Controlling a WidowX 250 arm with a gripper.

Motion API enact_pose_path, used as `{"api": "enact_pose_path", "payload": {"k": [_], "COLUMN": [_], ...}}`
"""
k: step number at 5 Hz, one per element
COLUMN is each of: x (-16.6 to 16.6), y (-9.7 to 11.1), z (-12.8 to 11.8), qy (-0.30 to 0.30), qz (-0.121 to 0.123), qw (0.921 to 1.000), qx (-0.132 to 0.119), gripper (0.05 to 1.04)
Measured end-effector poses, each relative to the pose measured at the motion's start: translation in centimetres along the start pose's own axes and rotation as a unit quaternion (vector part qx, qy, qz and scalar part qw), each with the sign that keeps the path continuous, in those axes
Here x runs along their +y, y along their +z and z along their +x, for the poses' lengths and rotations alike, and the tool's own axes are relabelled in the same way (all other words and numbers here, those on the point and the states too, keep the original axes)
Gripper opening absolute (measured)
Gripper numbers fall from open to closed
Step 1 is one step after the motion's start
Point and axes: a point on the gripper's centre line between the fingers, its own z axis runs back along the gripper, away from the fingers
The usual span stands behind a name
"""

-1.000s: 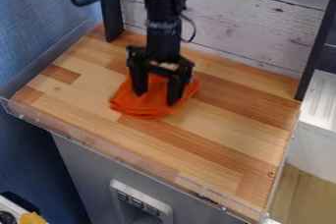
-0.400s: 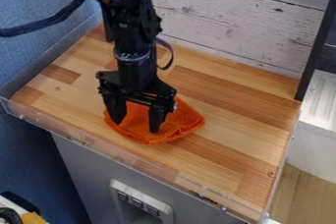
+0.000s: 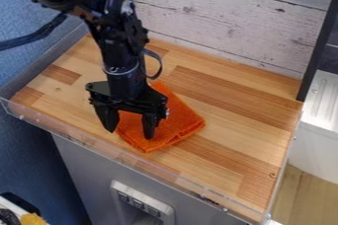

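The black gripper hangs over the left-front part of the wooden surface, its two fingers apart and pointing down. Under and beside it lies an orange cloth, folded into layers with a corner toward the front edge. The right finger is over the cloth, and the left finger is just past the cloth's left edge. Nothing is visibly pinched between them. Part of the cloth's back left is hidden behind the gripper.
A low clear rim runs along the front of the wooden table. White planks stand behind, with a dark post at the right. A blue wall is on the left.
The gripper has come forward and left, toward the front rim. The orange cloth has shifted forward, and its shape has changed from a bunched heap to a flatter, squarer fold.
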Motion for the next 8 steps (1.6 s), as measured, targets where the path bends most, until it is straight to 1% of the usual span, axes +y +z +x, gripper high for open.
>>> {"api": "enact_pose_path", "payload": {"k": [1,2,4,5,6,8], "x": [0.5,1.0,1.9,2.0,2.0,2.2], "y": [0.0,-0.4,0.0,0.1,-0.2,-0.2], "z": [0.0,-0.3,-0.1,0.0,-0.2,-0.2], "qy": [0.013,0.024,0.038,0.037,0.035,0.035], "qz": [0.001,0.006,0.017,0.020,0.021,0.005], "qw": [0.9999,0.9995,0.9977,0.9970,0.9964,0.9963], "qx": [0.001,0.022,0.054,0.065,0.074,0.078], "gripper": [0.989,0.994,0.995,0.995,0.996,0.996]}}
